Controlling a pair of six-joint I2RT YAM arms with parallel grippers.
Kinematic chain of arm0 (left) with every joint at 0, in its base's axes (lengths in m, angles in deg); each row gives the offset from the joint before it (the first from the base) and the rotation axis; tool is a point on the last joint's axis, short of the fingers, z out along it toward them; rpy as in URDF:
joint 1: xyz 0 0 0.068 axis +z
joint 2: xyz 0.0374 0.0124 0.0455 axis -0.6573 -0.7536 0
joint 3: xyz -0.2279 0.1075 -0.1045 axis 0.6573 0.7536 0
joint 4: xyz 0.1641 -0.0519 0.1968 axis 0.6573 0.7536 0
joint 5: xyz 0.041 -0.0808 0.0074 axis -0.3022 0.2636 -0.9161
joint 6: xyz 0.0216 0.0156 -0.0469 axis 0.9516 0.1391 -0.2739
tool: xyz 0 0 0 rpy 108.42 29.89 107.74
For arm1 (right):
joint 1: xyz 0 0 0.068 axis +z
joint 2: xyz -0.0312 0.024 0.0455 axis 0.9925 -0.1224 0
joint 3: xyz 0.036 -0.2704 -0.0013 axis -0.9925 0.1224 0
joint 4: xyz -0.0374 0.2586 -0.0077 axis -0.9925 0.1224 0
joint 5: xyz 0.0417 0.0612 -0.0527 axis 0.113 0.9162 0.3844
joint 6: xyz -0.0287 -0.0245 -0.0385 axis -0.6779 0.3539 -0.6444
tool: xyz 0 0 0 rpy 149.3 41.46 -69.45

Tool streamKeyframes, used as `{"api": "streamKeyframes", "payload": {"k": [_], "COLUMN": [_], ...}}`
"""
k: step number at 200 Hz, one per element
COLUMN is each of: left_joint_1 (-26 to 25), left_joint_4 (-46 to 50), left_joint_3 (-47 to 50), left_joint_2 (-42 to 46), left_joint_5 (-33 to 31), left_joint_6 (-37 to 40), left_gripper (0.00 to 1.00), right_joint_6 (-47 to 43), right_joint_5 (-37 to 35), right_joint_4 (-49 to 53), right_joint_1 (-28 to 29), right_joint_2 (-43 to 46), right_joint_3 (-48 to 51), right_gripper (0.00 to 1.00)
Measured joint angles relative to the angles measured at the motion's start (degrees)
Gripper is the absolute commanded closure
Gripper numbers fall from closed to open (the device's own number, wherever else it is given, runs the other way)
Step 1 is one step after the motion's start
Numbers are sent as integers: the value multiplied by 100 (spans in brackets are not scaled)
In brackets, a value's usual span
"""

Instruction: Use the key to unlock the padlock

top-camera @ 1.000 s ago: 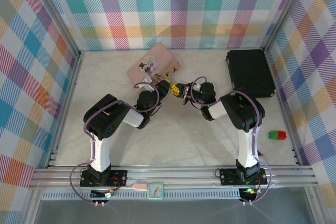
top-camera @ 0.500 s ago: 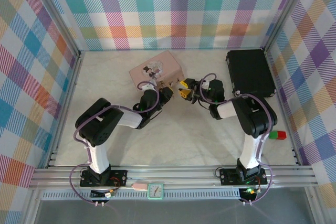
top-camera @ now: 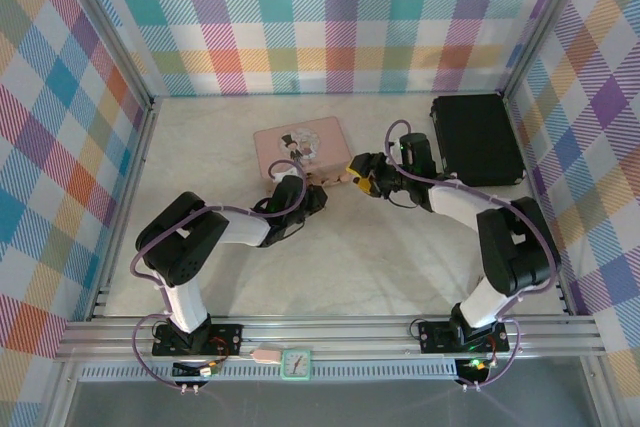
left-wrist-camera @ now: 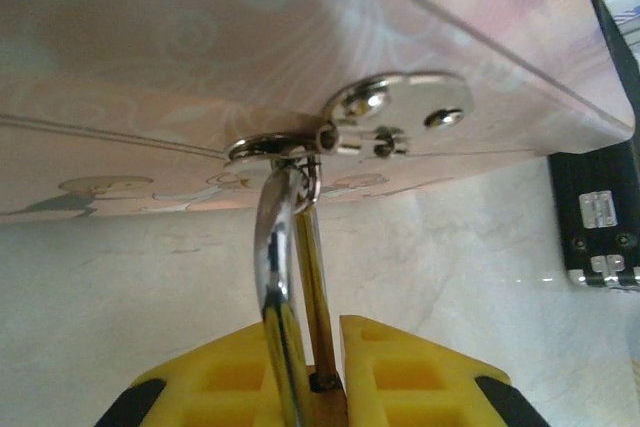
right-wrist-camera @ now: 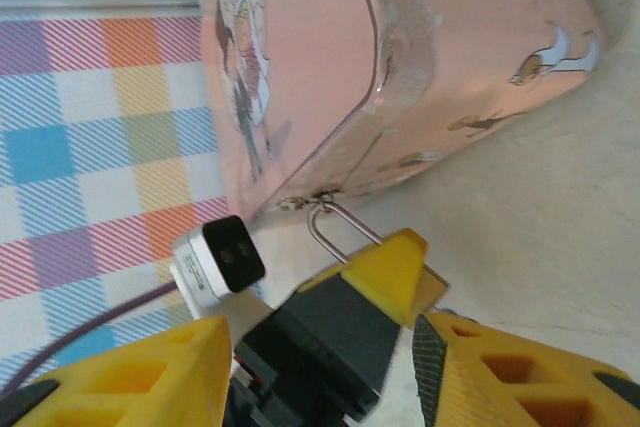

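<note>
Both arms low at the pink tin (top-camera: pixel 300 142); left fingers (left-wrist-camera: pixel 400 372) tight on the padlock (left-wrist-camera: pixel 272 277), right fingers (right-wrist-camera: pixel 130 372) wide

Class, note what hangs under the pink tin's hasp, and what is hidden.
The padlock hangs from the hasp by its silvery shackle; the left gripper covers most of its brass body.

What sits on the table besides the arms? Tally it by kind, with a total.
Pink tin: 1
Padlock, hung on the tin's hasp: 1
Black case: 1
Small blocks: 2, green block and red block
Total: 5
</note>
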Motion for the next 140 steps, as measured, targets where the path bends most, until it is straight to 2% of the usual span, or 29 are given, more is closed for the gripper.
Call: {"api": "streamKeyframes", "payload": {"k": [28,61,86,140], "left_joint_1": [-4,-4,-2,129], "left_joint_4": [52,57,90,249], "left_joint_3": [105,254,367,450], "left_joint_2": [11,251,610,970], "left_joint_5": [2,-59,-162,-203], "left_joint_6": [-24,-74,-142,-179], "left_gripper": [61,44,38,37], "right_joint_6": [-678,-1252,-1545,-2114], "right_joint_5": [-289,-595,-743,-964], "right_joint_4": [804,1445,1725,2094], "right_joint_1": [2,42,94,382], "right_joint_2": [240,413,490,535], "right_joint_3": [-2,-13,-85,-358], "right_gripper": [49,48,48,49]}}
